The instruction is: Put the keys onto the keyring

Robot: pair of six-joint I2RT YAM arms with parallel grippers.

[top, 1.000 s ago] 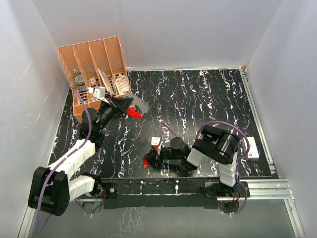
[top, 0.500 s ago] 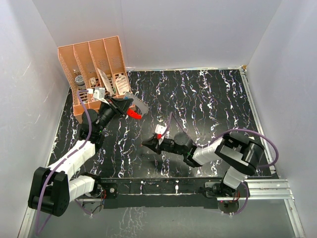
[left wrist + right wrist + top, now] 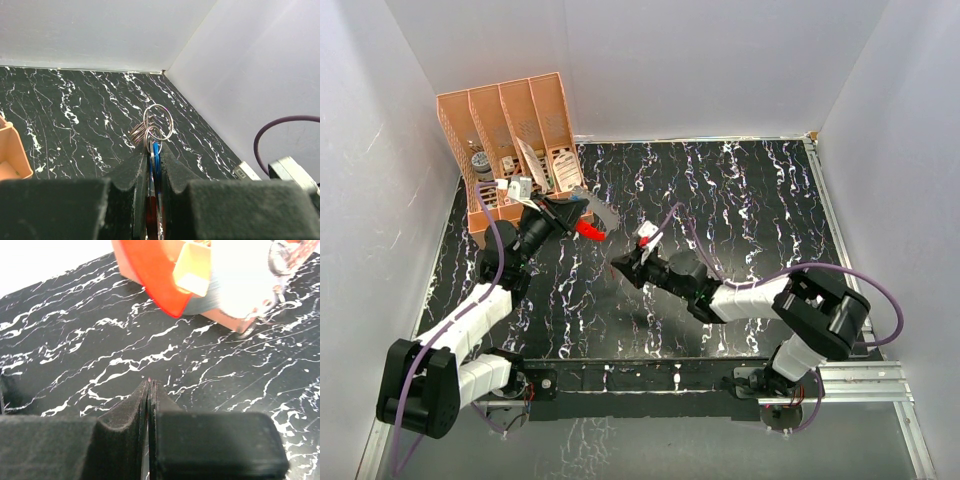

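Note:
My left gripper (image 3: 570,215) is held up near the organiser, shut on the keyring (image 3: 590,228). The keyring's red strip and grey band stick out to the right. In the left wrist view the fingers (image 3: 135,167) pinch flat red and blue pieces, and silver split rings (image 3: 158,122) poke out above them. The blue piece (image 3: 156,155) may be the blue key. My right gripper (image 3: 617,268) is stretched toward the keyring and stops a short way from it, shut. A thin red sliver of the red key (image 3: 150,379) shows at its tips. The keyring's red strip (image 3: 150,270) looms close ahead of it.
An orange slotted organiser (image 3: 515,135) with small items stands at the back left, just behind the left gripper. A small white and red box (image 3: 830,298) lies at the right edge of the black marbled table (image 3: 740,200). White walls enclose the table.
My right arm has swung from the front of the table forward, carrying the red key up toward the keyring. The left arm has held still.

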